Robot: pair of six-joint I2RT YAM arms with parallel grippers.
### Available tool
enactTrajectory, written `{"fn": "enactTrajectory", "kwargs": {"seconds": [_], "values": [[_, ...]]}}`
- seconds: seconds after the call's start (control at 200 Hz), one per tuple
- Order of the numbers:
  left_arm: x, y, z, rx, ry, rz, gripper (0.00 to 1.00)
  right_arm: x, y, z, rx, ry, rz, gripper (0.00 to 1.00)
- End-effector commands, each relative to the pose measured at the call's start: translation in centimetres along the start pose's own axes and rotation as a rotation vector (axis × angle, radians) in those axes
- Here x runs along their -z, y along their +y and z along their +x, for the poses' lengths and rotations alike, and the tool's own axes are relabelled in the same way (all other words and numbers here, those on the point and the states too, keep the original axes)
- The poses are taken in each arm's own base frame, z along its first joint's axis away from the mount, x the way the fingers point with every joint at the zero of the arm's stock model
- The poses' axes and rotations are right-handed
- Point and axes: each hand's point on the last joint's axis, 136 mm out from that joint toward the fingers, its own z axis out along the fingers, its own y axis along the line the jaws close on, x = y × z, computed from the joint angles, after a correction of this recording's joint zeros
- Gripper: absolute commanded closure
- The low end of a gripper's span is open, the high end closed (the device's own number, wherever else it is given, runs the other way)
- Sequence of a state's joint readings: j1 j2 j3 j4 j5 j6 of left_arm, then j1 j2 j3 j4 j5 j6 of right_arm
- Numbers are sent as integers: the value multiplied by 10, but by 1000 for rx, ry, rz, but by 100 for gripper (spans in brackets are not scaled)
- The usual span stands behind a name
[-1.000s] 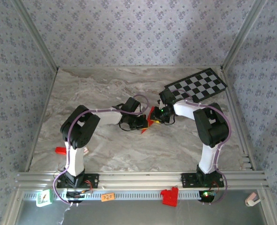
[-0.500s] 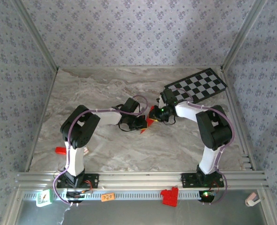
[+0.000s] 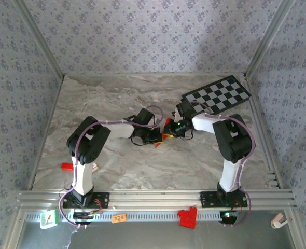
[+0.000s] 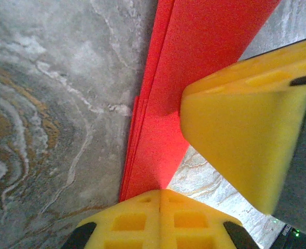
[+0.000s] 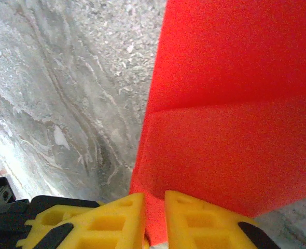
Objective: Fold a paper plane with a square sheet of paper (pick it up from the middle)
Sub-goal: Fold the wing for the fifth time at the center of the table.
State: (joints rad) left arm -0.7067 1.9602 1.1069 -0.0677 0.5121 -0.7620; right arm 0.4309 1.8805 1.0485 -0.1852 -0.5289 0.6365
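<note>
The marbled grey surface (image 3: 116,166) sits inside wallpapered walls, and I have both arms meeting near its middle. The folded red paper (image 5: 236,78) is between them, low over the marble.

The left fingers (image 4: 150,205) are pressed fully together on the near tip of a narrow, layered strip. Its long axis runs straight away from them, up the left wrist view. The right fingers (image 5: 135,207) stand at a narrow gap with red showing between them, so I judge they are parted over the broader flap. A crease crosses that flap just ahead of them.

Each arm is at its own end, so neither is nearer. Whatever I do next turns on that strip lying in line with the left fingers, while one right finger stands close beside its right edge.

There is open marble to the near side and to the left. The checkered board (image 3: 218,96) lies at the far right corner behind the right arm, so I would avoid swinging that way.
</note>
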Motion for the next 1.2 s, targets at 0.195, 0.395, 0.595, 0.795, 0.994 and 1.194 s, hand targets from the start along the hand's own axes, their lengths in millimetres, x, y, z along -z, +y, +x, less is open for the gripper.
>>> {"fn": "enactTrajectory", "kwargs": {"seconds": [0.195, 0.395, 0.595, 0.795, 0.994, 1.194], "values": [[-3, 16, 7, 40, 21, -31, 99, -11, -21, 5, -51, 50, 109, 81], [6, 6, 5, 26, 11, -7, 97, -14, -44, 11, -51, 74, 219, 81], [8, 15, 17, 37, 32, -26, 95, -15, -55, 14, -61, 92, 282, 82], [9, 29, 36, 35, 80, -60, 95, -16, -60, 17, -67, 104, 310, 82], [16, 36, 50, -6, 121, -108, 97, -17, -60, 19, -73, 113, 313, 82], [29, 34, 56, -47, 124, -139, 98, -18, -54, 22, -70, 116, 293, 82]]}}
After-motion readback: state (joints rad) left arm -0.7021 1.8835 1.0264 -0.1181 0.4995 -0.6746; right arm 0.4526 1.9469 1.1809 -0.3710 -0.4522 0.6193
